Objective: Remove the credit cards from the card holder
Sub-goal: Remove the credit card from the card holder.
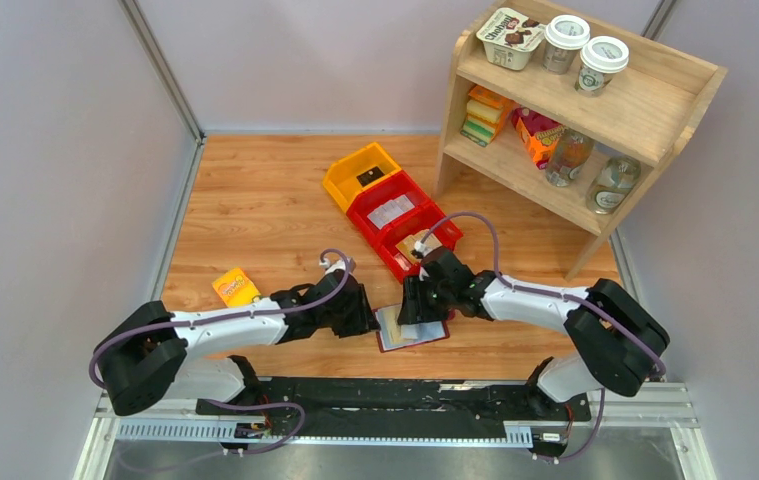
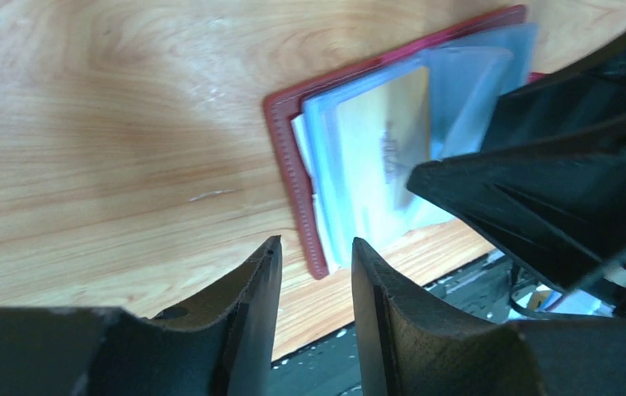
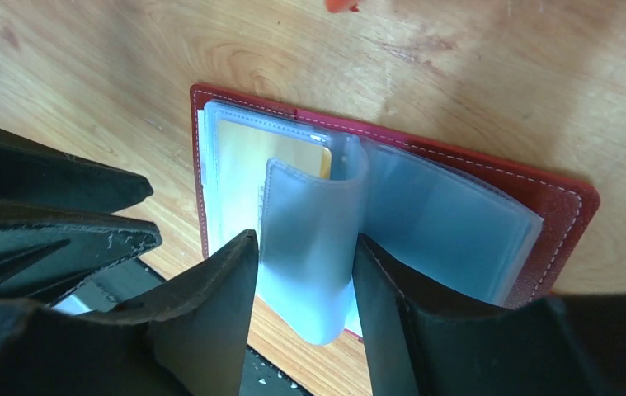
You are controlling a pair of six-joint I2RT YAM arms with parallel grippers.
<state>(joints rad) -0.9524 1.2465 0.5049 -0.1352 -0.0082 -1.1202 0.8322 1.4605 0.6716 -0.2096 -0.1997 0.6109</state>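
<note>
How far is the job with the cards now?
Done: the card holder lies open. Grippers: the right gripper is closing on a clear sleeve; the left gripper hovers open at the holder's edge. Left: a tan card sits inside its pocket, not yet out.

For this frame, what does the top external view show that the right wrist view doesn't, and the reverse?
Only top external: the wooden shelf, the yellow bin and the small yellow box. Only right wrist: a clear sleeve between the open fingers of the right gripper, and a tan card in a pocket beside it. Both: the open card holder lying on the wooden table.
</note>
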